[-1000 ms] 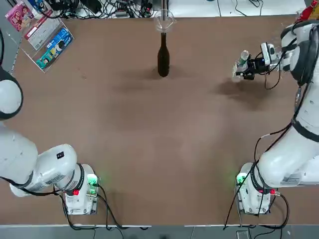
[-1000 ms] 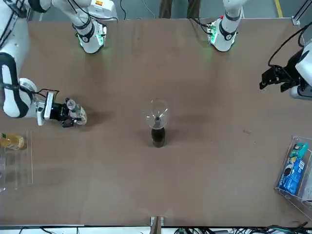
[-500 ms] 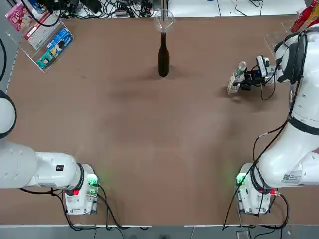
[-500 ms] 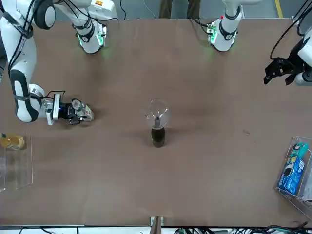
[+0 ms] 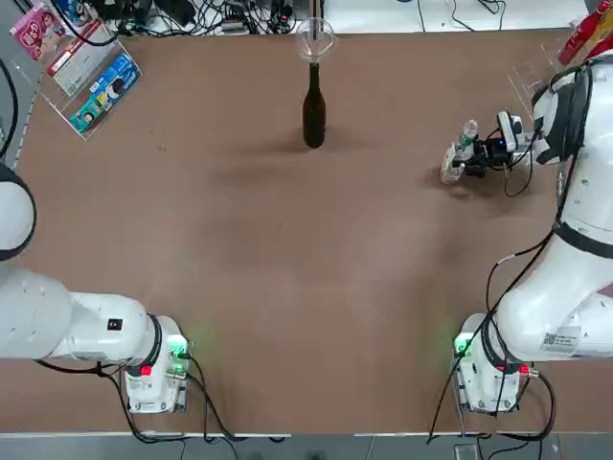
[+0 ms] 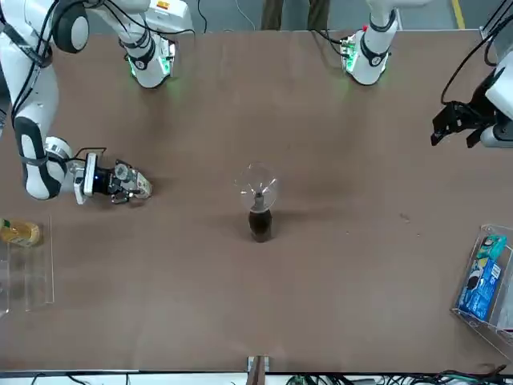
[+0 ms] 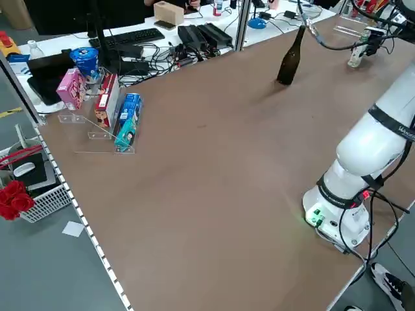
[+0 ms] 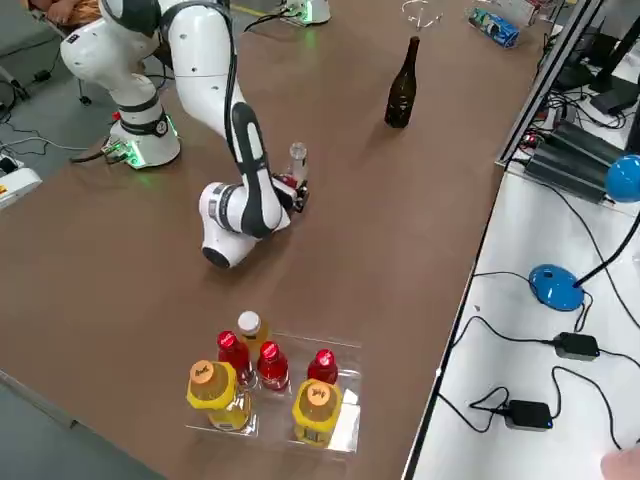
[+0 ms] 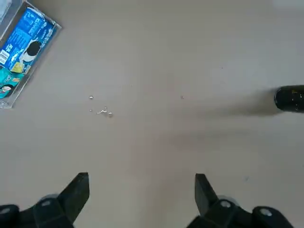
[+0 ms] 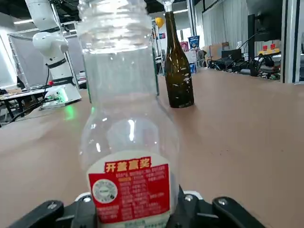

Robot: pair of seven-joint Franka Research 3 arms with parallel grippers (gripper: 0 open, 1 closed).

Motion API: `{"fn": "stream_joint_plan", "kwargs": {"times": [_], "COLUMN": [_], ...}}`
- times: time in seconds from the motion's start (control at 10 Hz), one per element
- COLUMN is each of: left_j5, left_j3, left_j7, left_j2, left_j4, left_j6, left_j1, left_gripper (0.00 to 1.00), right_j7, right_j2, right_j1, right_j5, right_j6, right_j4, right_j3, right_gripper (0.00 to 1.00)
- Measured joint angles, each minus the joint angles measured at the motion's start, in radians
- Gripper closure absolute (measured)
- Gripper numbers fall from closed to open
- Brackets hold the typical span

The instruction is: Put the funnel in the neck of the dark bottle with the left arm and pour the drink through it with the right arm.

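The dark bottle (image 5: 313,115) stands upright at the far middle of the table, with the clear funnel (image 5: 315,40) seated in its neck; both also show in the front view as the bottle (image 6: 260,224) and the funnel (image 6: 258,186). The drink (image 5: 458,153), a small clear plastic bottle with no cap on, stands upright at the right side of the table. My right gripper (image 5: 471,157) is shut low on it, its fingers either side of the label (image 10: 130,187). My left gripper (image 6: 454,130) hangs open and empty over the table's left side, far from the bottle.
A clear tray of red- and yellow-topped bottles (image 8: 270,385) sits at the far right corner. Snack boxes in a clear stand (image 5: 93,81) occupy the far left corner. Cables (image 5: 192,14) run along the far edge. A few drops (image 9: 102,112) lie on the table under the left gripper.
My right gripper has brought the drink down and a little toward the robot, and the bottle now stands more upright. The left arm has stayed about where it was.
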Motion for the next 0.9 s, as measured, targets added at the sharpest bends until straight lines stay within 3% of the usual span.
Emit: {"fn": "stream_joint_plan", "kwargs": {"times": [0.9], "left_j5": [0.038], "left_j3": [-0.017], "left_j7": [-0.011], "left_j2": [0.006], "left_j4": [0.004], "left_j6": [-0.001], "left_j1": [0.005], "left_gripper": [0.03], "right_j7": [-0.020], "right_j2": [0.030], "right_j1": [-0.007], "right_j5": [0.028], "right_j6": [-0.018], "right_j4": [0.000], "right_j3": [0.000], "right_gripper": [0.43]}}
